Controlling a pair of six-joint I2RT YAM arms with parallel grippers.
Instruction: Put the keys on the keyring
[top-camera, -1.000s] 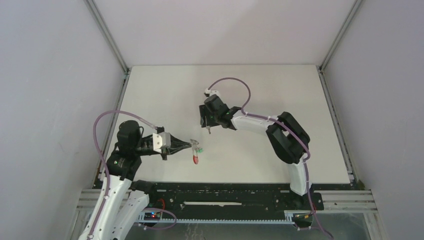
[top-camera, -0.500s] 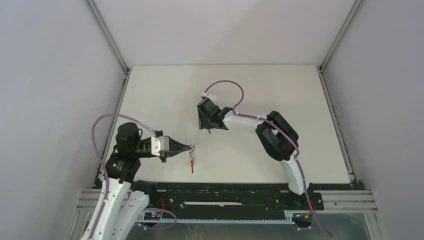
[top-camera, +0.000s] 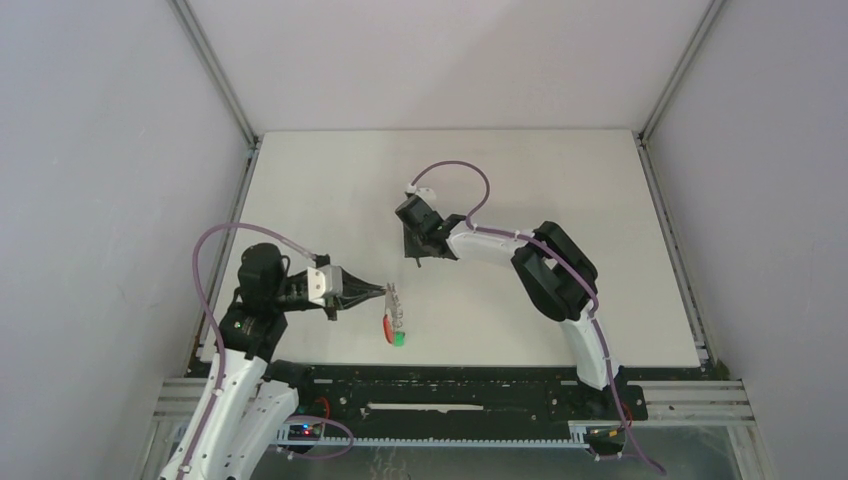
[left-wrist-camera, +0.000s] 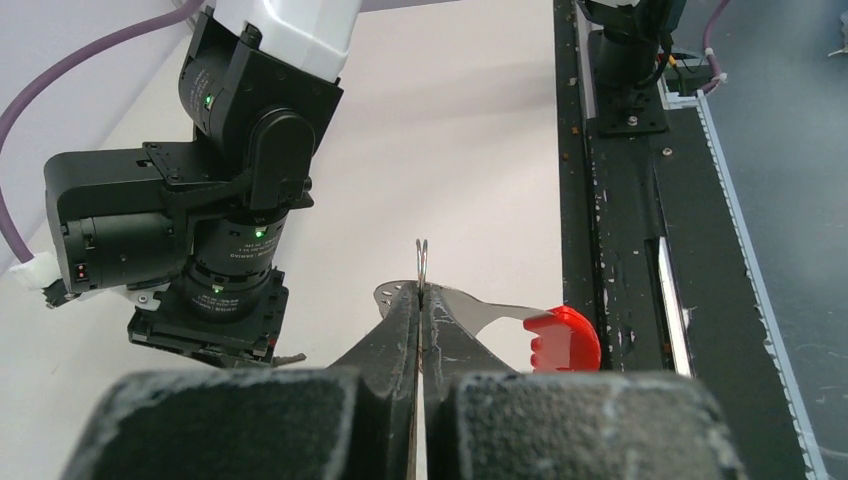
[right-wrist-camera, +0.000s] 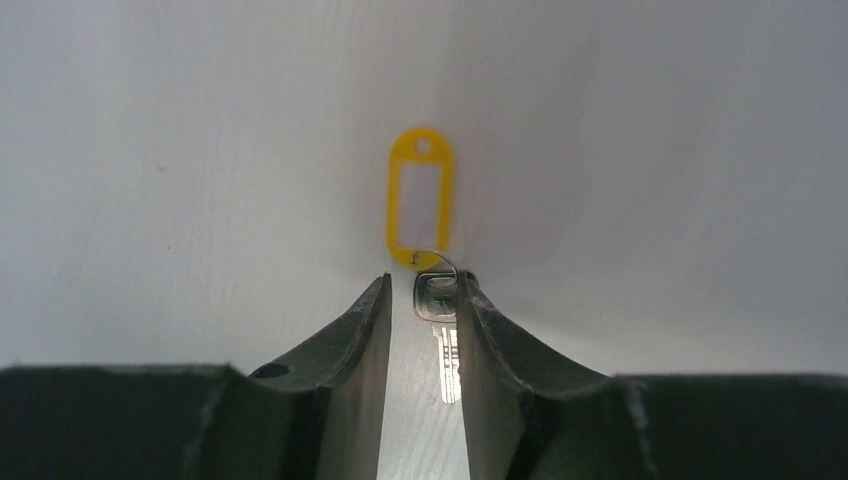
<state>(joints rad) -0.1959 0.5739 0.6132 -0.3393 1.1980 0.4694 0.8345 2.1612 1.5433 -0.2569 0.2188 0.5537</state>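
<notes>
White table (top-camera: 600, 200) under both arms, grey walls around. Out near its middle the right gripper (right-wrist-camera: 423, 292) is down over the key (right-wrist-camera: 447, 350) with the yellow tag (right-wrist-camera: 420, 198). Its jaws stand part open astride the key's head, one about touching it, a sliver of table showing at the other, so nothing is gripped yet.

To my eye the step is lifting that key. It should go best by squeezing squarely across the head, low to the table, with the small ring (right-wrist-camera: 437, 262) and the tag left free ahead of the tips.

The left gripper (top-camera: 386, 292) is pinched shut on the keyring (left-wrist-camera: 422, 262), held above the table's near edge, with a red piece (left-wrist-camera: 562, 338) and a green bit (top-camera: 399, 341) dangling.

Whether the green bit is a key I can't make out from above. The left wrist view loses most of the keyring behind the fingers.
</notes>
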